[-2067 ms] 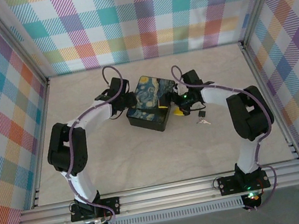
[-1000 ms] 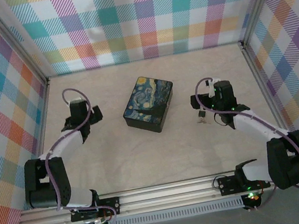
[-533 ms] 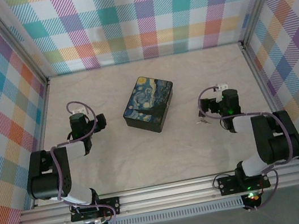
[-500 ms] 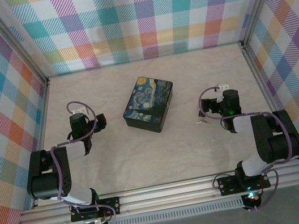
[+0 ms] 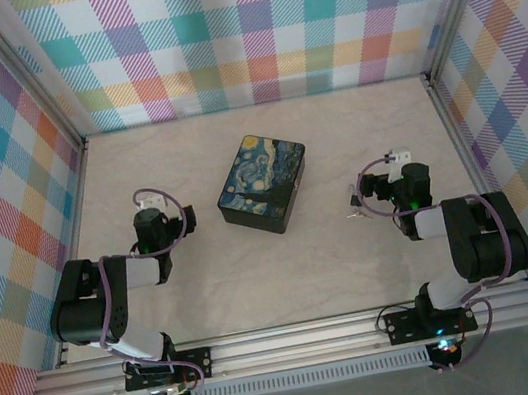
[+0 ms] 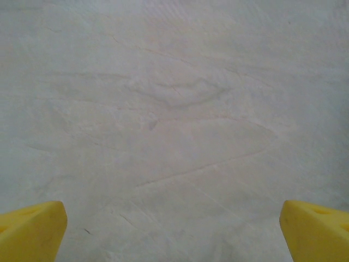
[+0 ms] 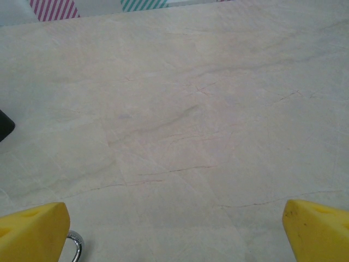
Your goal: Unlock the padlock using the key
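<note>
A tiny black object, the padlock (image 5: 354,210), lies on the table right of the box, beside the silvery keys. In the right wrist view a thin silvery loop (image 7: 75,245) curves just beside my lower-left yellow fingertip (image 7: 32,232), touching nothing I can see. My right gripper (image 7: 174,234) is open over bare table, and from above it sits just right of the padlock (image 5: 377,191). My left gripper (image 6: 174,234) is open too, with nothing between its fingertips, left of the box (image 5: 155,228).
The dark box with the blue-and-yellow swirly lid (image 5: 264,182) stands mid-table between the arms; its dark corner (image 7: 4,124) shows at the right wrist view's left edge. Plaid walls enclose the pale tabletop (image 5: 287,275) on three sides.
Both arms have drawn back from the box toward the near edge and folded up. Both grippers stay open. The box and the padlock have not moved.
</note>
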